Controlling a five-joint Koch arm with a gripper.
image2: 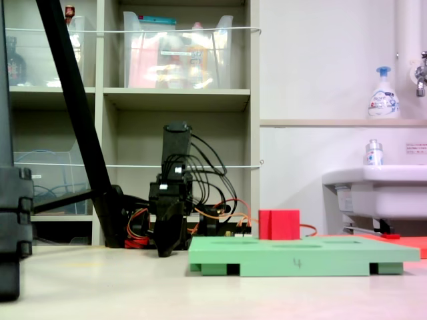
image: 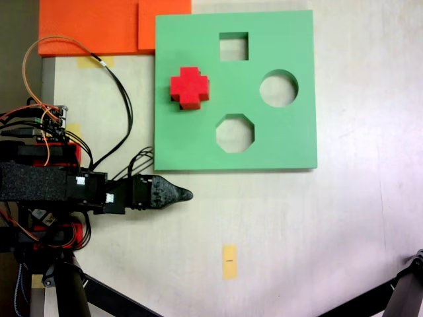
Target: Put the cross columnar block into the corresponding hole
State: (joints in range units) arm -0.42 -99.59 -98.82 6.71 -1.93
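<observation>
the cross columnar block (image: 190, 88) stands upright at the left side of the green foam board (image: 291, 142), in the upper middle of a fixed view, seemingly resting on top of the board over the corresponding hole, not down in it. it is bright red and plus-shaped. the gripper (image: 186, 194) rests below on the tabletop (image: 317, 224), jaws apparently clenched and empty.

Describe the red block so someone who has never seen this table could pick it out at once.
Find the flat green foam board on the pale table, just below the orange sheets in the fixed view from above. The cross columnar block stands on the board's left part, left of the square, round and octagonal cutouts. It is the board's one bright red, plus-shaped piece.
</observation>
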